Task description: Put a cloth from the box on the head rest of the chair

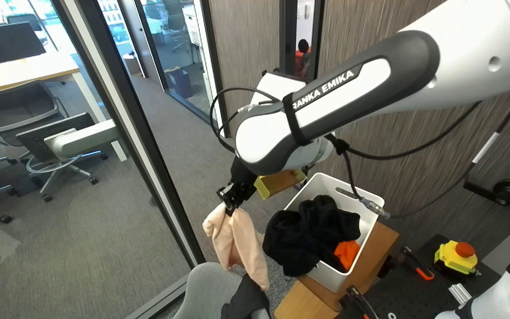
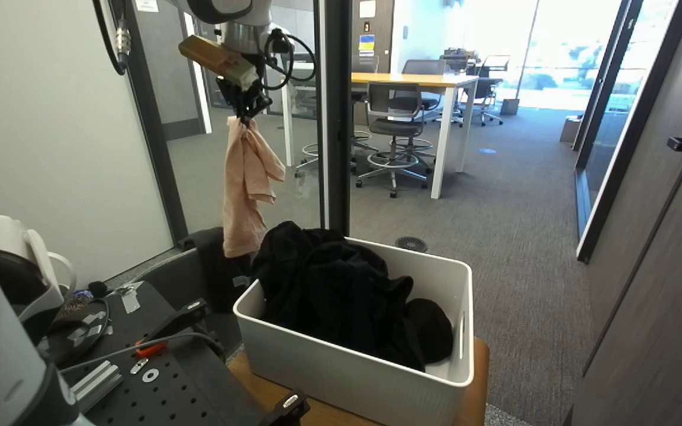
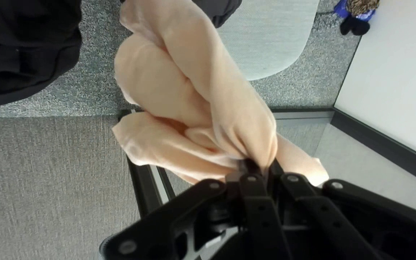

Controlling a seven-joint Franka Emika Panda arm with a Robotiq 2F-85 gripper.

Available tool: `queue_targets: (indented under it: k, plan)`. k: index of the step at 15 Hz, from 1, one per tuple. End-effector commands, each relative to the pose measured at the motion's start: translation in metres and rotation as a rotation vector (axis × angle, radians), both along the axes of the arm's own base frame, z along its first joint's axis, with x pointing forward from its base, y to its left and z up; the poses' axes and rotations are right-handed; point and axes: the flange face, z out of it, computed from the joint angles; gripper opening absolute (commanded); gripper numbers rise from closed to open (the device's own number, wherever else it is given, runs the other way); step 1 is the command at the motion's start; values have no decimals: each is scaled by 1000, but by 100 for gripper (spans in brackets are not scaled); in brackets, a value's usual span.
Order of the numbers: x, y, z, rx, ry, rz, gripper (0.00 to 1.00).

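My gripper (image 1: 229,210) is shut on a pale peach cloth (image 1: 237,241), which hangs bunched below the fingertips. In an exterior view the gripper (image 2: 245,121) holds the cloth (image 2: 243,195) in the air, left of the white box (image 2: 353,373). In the wrist view the cloth (image 3: 200,79) spreads from the fingertips (image 3: 264,169) and hides part of the chair (image 3: 265,36). The chair's grey back (image 1: 206,288) is below the cloth. A dark cloth (image 1: 248,301) lies over the chair. The cloth's lower end overlaps it in view; I cannot tell whether they touch.
The white box holds black clothes (image 2: 329,290) and an orange piece (image 1: 347,253). It stands on a wooden support (image 1: 308,301). A black perforated table (image 2: 169,390) carries tools and clamps, with a yellow-red emergency stop (image 1: 458,256). A black-framed glass wall (image 1: 148,146) stands beside the chair.
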Motion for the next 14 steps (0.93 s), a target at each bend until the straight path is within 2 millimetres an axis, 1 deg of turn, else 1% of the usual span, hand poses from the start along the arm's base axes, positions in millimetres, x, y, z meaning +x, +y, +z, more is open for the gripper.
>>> queue_targets:
  k: [1,5,8,11,13,14]
  plan:
    - [-7,25,-27,-29,-12,52,7]
    - [-17,41,-66,-77,11,103,7]
    - [-22,51,-89,-111,23,141,7]
    - [-25,60,-108,-142,37,163,7]
    - [-28,68,-115,-161,40,180,7]
    - [-30,75,-116,-167,33,190,7]
